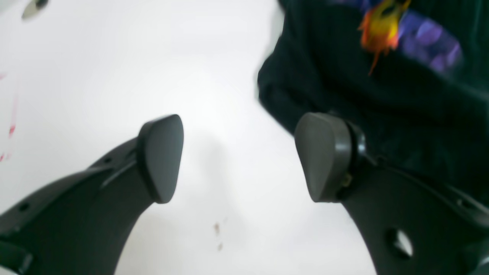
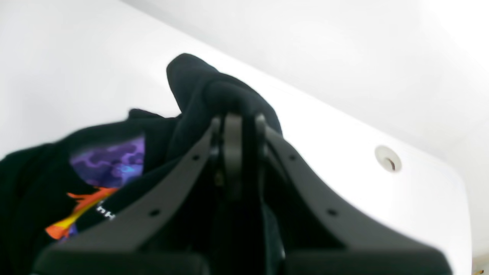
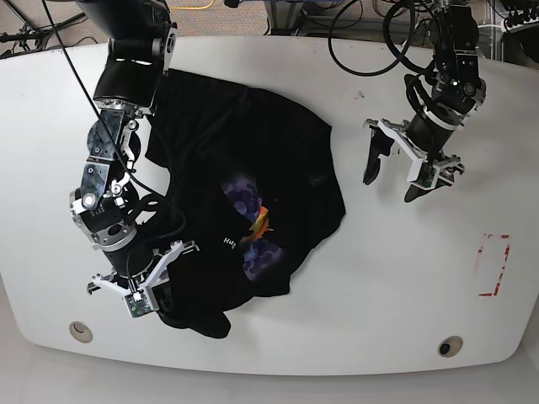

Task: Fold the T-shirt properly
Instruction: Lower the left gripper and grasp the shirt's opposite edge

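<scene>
The black T-shirt point(image 3: 278, 160) lies crumpled on the white table point(image 3: 396, 278), left of centre, its orange and purple print point(image 3: 253, 227) facing up. In the base view my right gripper point(image 3: 143, 290) sits at the shirt's near left edge. The right wrist view shows this gripper point(image 2: 233, 124) shut on a bunched fold of the black cloth point(image 2: 195, 88). My left gripper point(image 3: 393, 181) hangs over bare table to the right of the shirt. In the left wrist view its jaws point(image 1: 240, 156) stand wide open with nothing between them, and the shirt point(image 1: 382, 95) lies just beyond the right finger.
Two round holes point(image 3: 81, 331) point(image 3: 450, 346) are set in the table near its front edge. A red dashed marking point(image 3: 493, 265) is at the right. Cables point(image 3: 370, 42) and equipment run along the far edge.
</scene>
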`<state>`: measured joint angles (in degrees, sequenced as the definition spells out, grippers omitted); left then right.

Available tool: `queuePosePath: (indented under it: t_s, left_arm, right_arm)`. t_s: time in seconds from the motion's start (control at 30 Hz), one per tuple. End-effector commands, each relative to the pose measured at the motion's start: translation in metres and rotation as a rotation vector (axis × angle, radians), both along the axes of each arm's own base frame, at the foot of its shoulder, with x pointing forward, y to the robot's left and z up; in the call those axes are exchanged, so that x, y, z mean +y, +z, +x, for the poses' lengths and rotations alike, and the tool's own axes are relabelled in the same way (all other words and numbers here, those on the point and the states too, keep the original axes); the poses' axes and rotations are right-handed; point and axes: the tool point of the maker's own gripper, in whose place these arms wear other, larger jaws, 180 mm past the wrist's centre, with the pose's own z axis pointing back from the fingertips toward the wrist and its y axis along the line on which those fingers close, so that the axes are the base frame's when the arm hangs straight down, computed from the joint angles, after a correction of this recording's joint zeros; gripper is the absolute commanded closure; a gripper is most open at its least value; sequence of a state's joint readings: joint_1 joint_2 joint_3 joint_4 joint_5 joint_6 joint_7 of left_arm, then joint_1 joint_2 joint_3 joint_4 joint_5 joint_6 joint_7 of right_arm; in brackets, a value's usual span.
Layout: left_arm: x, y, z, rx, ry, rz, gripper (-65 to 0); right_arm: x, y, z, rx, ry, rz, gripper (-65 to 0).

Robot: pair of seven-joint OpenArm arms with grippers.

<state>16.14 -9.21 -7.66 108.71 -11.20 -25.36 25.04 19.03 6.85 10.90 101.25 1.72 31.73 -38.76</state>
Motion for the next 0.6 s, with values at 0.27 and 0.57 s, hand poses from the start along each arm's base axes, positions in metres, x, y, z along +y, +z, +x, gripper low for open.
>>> queuePosePath:
  t_s: [0.27,0.57]
  left_arm:
    - [-0.028,0.009,0.007,-0.057,-0.051,-0.089,-44.7]
    - [-0.035,-0.008,0.024,-0.004,-0.079,-0.076,-45.2]
  right_arm:
    - [0.001,0.030,0.005,-0.093,0.012,0.002,0.0]
    - [-0.005,0.024,0.006,-0.077,0.002,0.000,0.0]
